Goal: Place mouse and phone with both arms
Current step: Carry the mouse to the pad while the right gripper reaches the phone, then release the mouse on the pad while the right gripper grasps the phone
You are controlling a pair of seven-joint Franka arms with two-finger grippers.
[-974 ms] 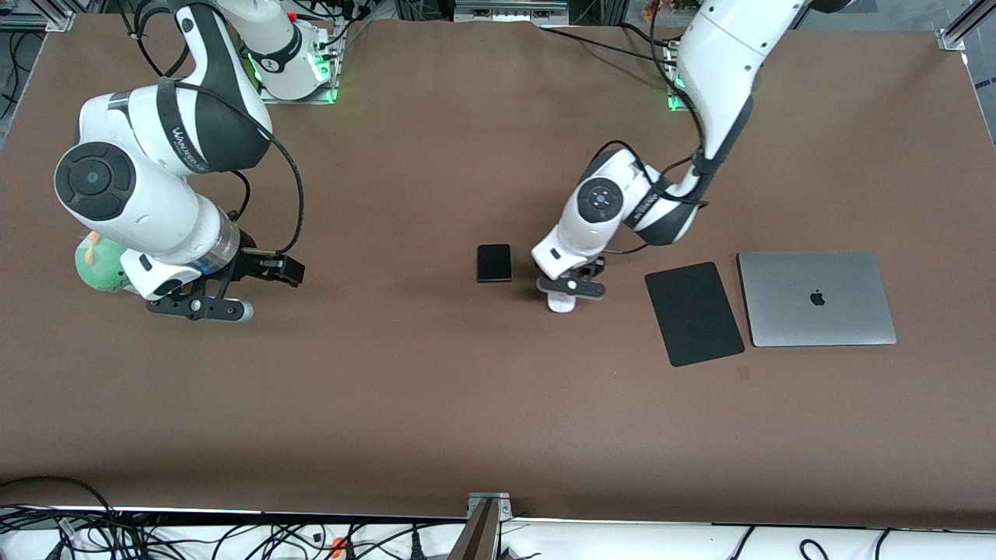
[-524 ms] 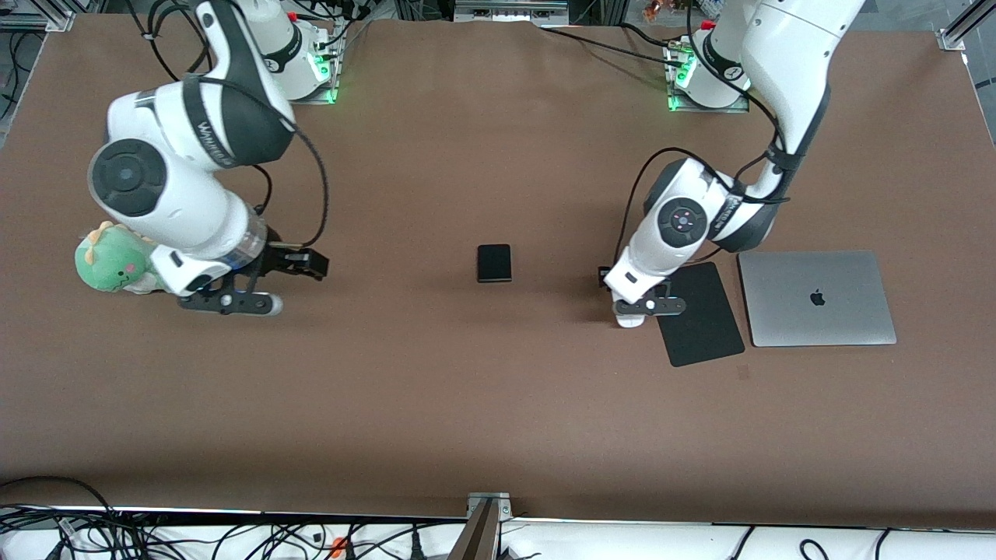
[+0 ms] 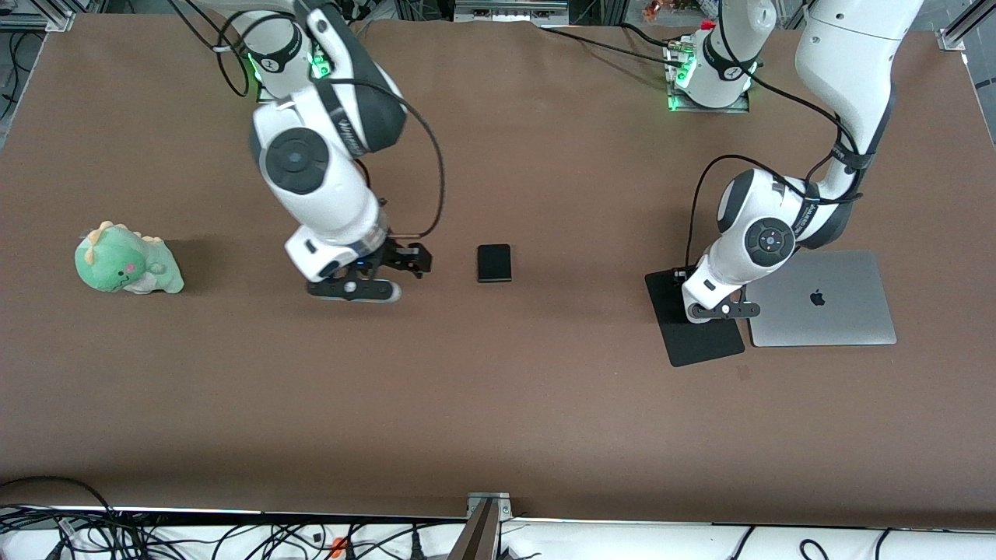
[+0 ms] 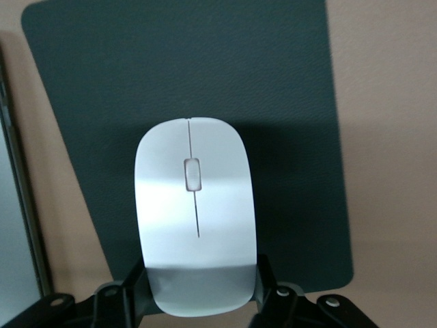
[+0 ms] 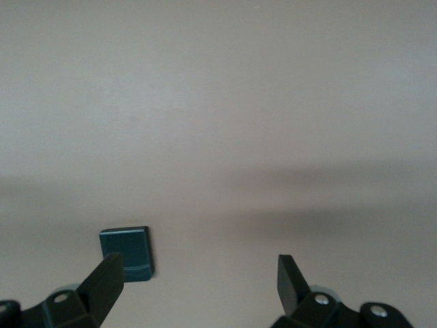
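Brown table (image 3: 498,404), black mouse pad (image 3: 700,346), laptop (image 3: 840,311)

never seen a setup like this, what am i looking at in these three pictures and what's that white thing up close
Two white jointed robot arms are bolted along one edge of a brown table. The wide picture comes from a high camera facing them; the other two come from cameras on each arm's wrist.

The left gripper is over the flat black mouse pad, fingers shut on a small glossy white computer mouse. That is the white thing in the left wrist view.

The right gripper hangs open beside the small black rounded phone, holding nothing; the phone also shows in the right wrist view.

A closed silver laptop lies beside the pad at the left arm's end of the table, and a green plush dinosaur sits toward the right arm's end.
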